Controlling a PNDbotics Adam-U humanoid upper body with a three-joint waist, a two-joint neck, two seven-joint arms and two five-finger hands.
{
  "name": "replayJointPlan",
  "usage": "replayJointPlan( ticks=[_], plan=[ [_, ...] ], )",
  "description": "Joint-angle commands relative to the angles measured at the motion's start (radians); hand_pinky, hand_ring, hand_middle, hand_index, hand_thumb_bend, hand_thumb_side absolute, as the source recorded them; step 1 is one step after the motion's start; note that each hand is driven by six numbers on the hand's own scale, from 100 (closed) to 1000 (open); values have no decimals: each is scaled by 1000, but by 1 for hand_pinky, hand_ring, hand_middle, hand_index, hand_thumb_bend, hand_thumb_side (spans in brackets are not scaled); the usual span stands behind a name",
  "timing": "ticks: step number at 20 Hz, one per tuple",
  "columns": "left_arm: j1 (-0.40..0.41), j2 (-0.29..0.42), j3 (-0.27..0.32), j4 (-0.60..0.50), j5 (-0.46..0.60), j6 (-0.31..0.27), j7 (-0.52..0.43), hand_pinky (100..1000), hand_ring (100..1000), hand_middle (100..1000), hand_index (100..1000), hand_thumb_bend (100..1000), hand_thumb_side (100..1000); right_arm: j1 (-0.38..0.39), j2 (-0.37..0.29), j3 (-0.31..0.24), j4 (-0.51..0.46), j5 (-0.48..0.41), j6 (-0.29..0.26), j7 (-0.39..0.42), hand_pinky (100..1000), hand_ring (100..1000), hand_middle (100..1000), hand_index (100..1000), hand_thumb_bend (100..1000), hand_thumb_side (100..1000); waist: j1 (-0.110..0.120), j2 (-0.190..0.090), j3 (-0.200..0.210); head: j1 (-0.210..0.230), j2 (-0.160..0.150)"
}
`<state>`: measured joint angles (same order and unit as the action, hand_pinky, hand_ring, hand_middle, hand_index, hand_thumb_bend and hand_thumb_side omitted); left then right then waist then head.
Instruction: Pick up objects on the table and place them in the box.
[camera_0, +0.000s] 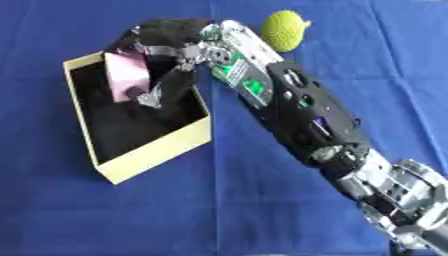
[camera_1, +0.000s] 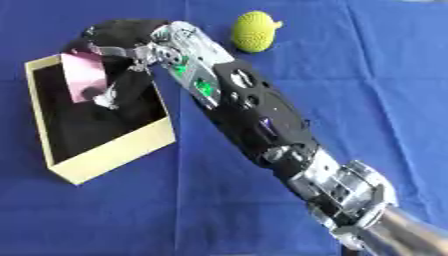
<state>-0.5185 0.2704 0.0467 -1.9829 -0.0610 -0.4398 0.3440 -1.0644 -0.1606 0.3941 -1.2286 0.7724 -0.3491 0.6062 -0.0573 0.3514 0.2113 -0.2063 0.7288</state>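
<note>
Overhead, the robot's right hand (camera_0: 162, 47) is seen reaching from the lower right over the open cream box (camera_0: 157, 150), its fingers curled round a pink object (camera_0: 125, 75) held inside the box, while a yellow-green ball (camera_0: 286, 30) is left on the blue counter (camera_0: 262, 210)

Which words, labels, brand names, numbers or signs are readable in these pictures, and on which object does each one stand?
None can be read. The pink object held by the right robot hand over the box shows no lettering; the yellow-green ball and blue cloth are plain. Green patches on the forearm are too blurred to tell.
</note>
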Motion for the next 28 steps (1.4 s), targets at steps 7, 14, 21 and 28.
replayJointPlan(
  ticks=[7,14,21,28],
  plan=[
    [-6,13,2,-17,0,3,-6,718,832,768,811,222,612,-18,-6,-20,-66,-128,95,72,923,923,647,900,399,100,6,-25,0,-3,-5],
    [-5,14,2,-17,0,6,-8,717,833,768,811,218,612,-14,-9,-25,-77,-137,118,72,922,918,651,893,439,263,6,-26,-1,-3,-4],
    [-2,14,2,-17,-2,9,-10,717,834,768,811,210,604,-10,-9,-24,-77,-153,177,24,919,905,642,892,284,287,6,-26,-2,-2,-1],
    [2,18,5,-17,-3,6,-4,717,832,767,810,221,599,3,-51,-48,-146,-210,178,25,921,918,633,901,385,100,2,-32,-9,7,1]
  ],
)
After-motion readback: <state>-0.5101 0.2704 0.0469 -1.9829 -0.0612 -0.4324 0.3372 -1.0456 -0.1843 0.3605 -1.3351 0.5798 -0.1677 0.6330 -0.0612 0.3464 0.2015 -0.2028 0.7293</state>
